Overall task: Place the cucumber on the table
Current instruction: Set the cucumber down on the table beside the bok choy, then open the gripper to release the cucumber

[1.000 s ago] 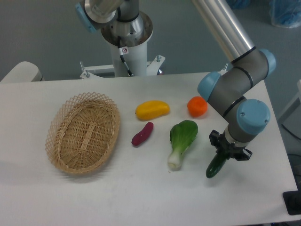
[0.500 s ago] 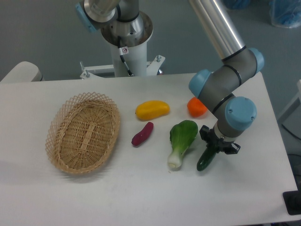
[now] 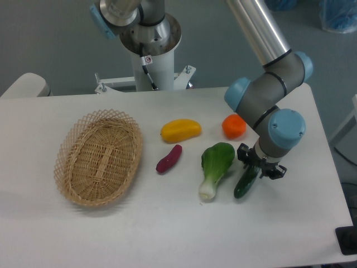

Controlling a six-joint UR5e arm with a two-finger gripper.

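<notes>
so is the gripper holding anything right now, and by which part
The gripper holds nothing; it has let go of the cucumber, which lies on the table under the open fingers.

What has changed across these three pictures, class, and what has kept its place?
The gripper carried the cucumber leftward, toward the bok choy, then barely shifted in the last half second. It has now let go of the cucumber, which lies on the table. The basket, yellow piece, sweet potato and orange piece stayed put.

The cucumber (image 3: pixel 245 181) is lying just right of the bok choy (image 3: pixel 215 167) on the table (image 3: pixel 167 234); the basket (image 3: pixel 99 157) is sitting far left.
</notes>
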